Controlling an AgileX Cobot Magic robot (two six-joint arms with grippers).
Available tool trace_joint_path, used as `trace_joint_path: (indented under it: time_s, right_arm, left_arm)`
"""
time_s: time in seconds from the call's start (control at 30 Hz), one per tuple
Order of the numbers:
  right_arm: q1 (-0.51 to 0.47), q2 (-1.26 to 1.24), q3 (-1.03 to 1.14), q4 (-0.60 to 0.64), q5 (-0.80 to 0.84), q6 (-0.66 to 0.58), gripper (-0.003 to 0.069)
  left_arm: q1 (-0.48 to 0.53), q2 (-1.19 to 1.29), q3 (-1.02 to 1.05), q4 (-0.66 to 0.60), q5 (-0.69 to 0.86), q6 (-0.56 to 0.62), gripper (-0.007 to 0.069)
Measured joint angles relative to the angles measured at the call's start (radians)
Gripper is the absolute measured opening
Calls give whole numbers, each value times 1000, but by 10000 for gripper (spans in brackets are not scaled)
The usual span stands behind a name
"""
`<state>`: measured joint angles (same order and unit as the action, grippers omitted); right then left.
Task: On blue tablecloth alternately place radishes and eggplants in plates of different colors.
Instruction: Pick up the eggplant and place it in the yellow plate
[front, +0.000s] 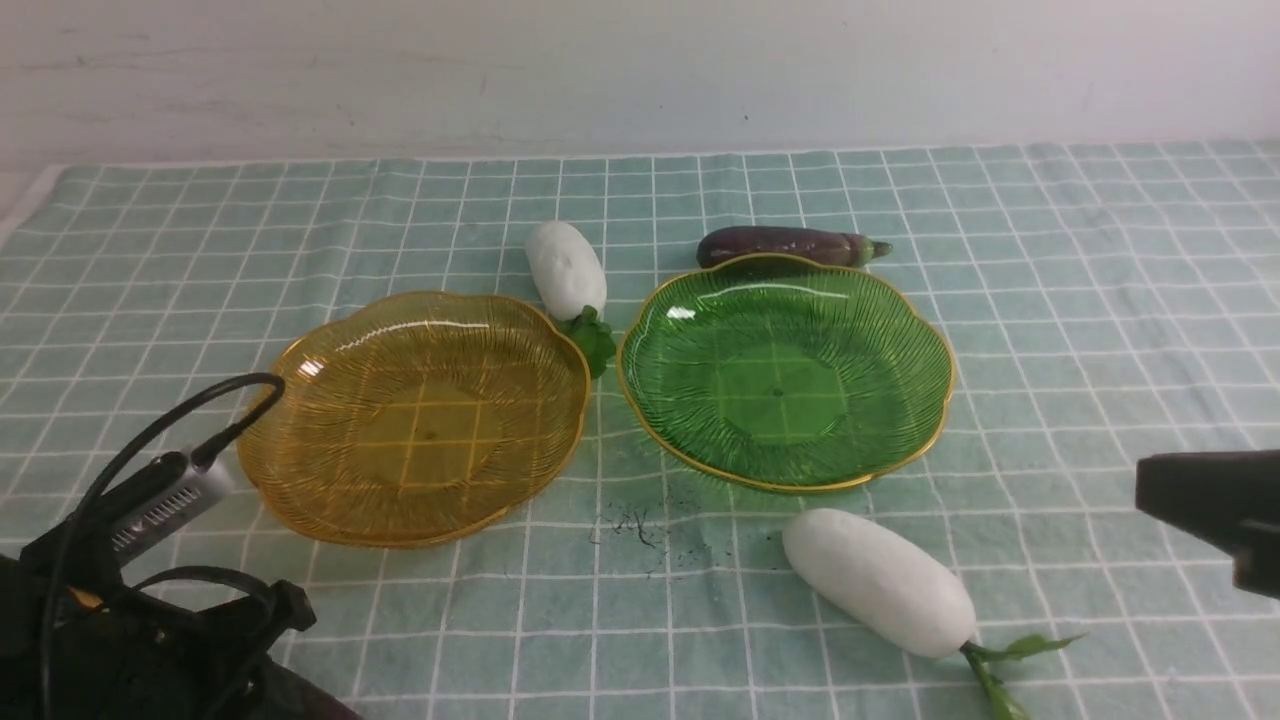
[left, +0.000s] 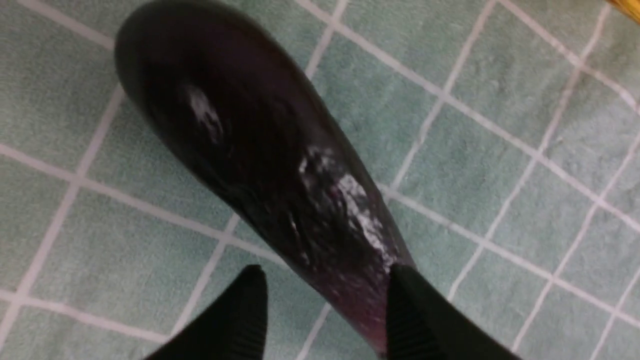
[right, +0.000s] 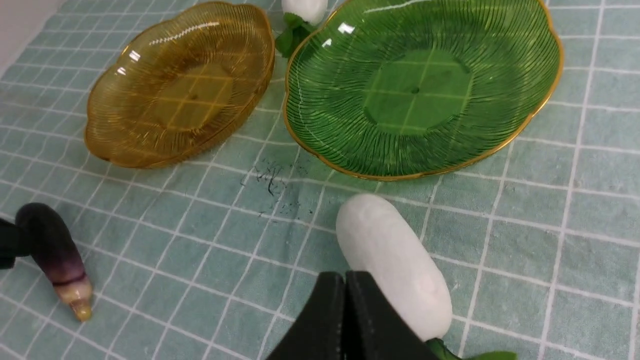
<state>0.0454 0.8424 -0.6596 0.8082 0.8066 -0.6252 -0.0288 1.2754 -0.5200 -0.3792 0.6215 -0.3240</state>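
Note:
On the blue tablecloth (front: 1050, 300) the amber plate (front: 420, 420) and the green plate (front: 785, 370) stand side by side, both bare. One radish (front: 566, 268) lies behind the gap between them. One eggplant (front: 790, 245) lies behind the green plate. A second radish (front: 880, 583) lies in front of the green plate, and my right gripper (right: 345, 282) hovers shut beside its leafy end. Another eggplant (left: 260, 165) lies on the cloth near the amber plate. My left gripper (left: 327, 280) is open astride its narrow end, both fingers still above it.
A dark smudge (front: 640, 530) marks the cloth between the plates and the near radish. My left arm and its cable (front: 150, 560) fill the near left corner of the front view. A pale wall stands behind the table.

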Motion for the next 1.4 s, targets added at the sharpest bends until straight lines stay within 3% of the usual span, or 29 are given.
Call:
trace_joint_path:
  time_s: [0.2,0.37,0.47,0.5,0.63,0.83,1.0,1.17,1.33,1.4]
  right_arm:
    - [16,29,0,72,-3,-85,-15]
    - [28,29,0,108,-15,-122,-15]
    - [30,29,0,114,-24,-126,-15]
    - [30,31,-1,115,-28,-109,-15]
    - [30,67,-29,61,-3,-38,-15]
    - [30,219,-199,-200,202,40,-15]
    - [49,374,-316,-243,290,9,0]
    - [177,496,-332,-278,267,-67,90]
    - [280,614,-332,-414,173,-16,279]
    - [304,655,-332,-465,130,11,388]
  left_arm:
    - [0,70,0,-24,-51,-14,510]
    - [0,132,0,-74,-142,-13,541]
    - [0,167,-2,-87,-164,0,521]
    - [0,178,-7,-87,-165,24,449]
    - [0,180,-18,-89,-144,74,316]
    - [0,88,-165,-88,20,219,321]
    - [0,81,-404,-50,129,299,321]
    - [0,211,-652,33,233,309,321]
    - [0,412,-865,88,290,309,321]
    - [0,504,-942,101,306,309,321]
